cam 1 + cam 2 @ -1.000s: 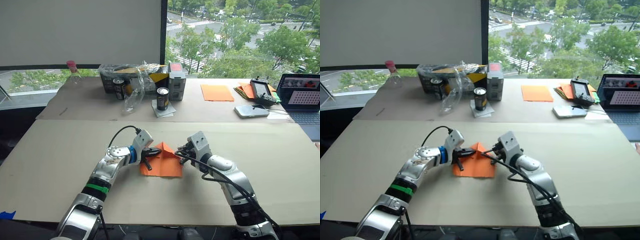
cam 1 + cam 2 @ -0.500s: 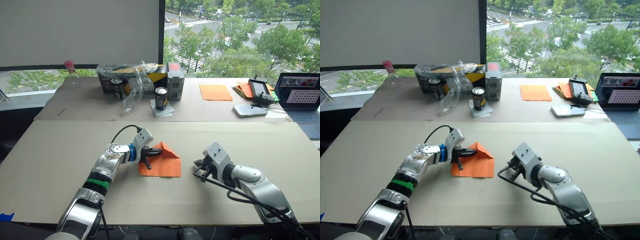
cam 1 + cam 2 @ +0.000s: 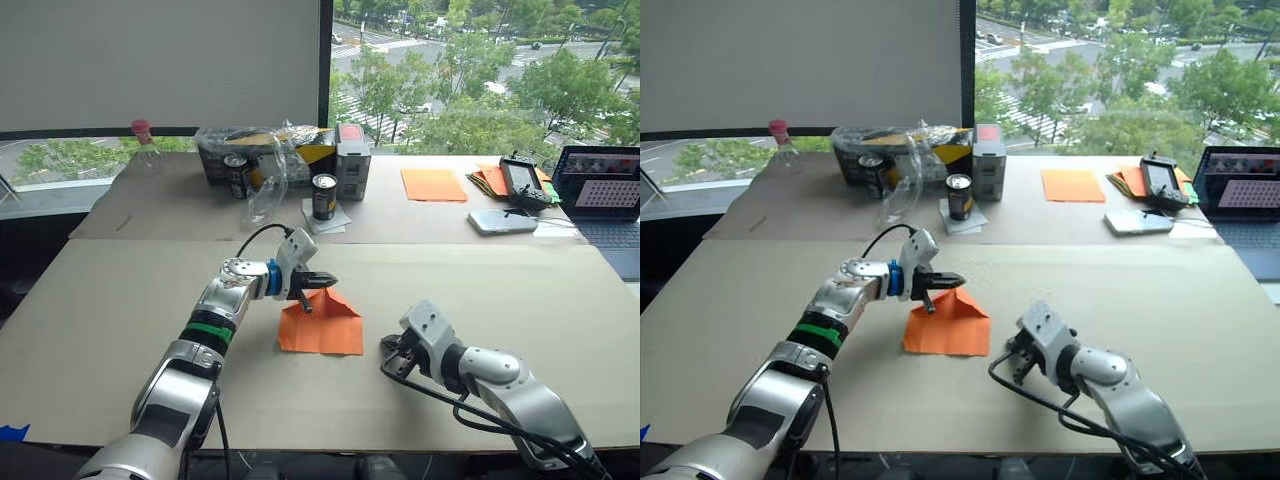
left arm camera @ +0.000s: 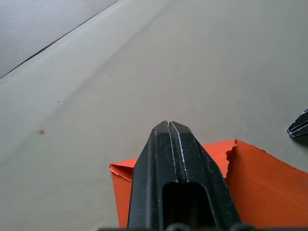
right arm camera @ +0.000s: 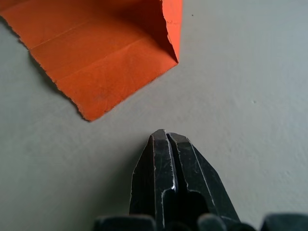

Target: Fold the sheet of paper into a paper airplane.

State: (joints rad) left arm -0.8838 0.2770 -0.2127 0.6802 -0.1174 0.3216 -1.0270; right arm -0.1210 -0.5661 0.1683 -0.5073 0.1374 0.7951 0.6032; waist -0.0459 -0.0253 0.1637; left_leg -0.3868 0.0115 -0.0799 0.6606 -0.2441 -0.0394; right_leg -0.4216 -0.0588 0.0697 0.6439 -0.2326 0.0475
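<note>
- Sheet of paper (image 3: 322, 326) lies mid-surface, top corners folded to a peak; early stage, most folds remain.
- Left gripper (image 3: 316, 283) over its peak, jaws together, empty.
- Right gripper (image 5: 165, 139) beside it, jaws together.

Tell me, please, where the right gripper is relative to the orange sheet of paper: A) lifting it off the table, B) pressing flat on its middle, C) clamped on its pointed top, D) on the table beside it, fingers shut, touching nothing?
D: the right gripper is shut, apart from the sheet of paper, over bare table.
</note>
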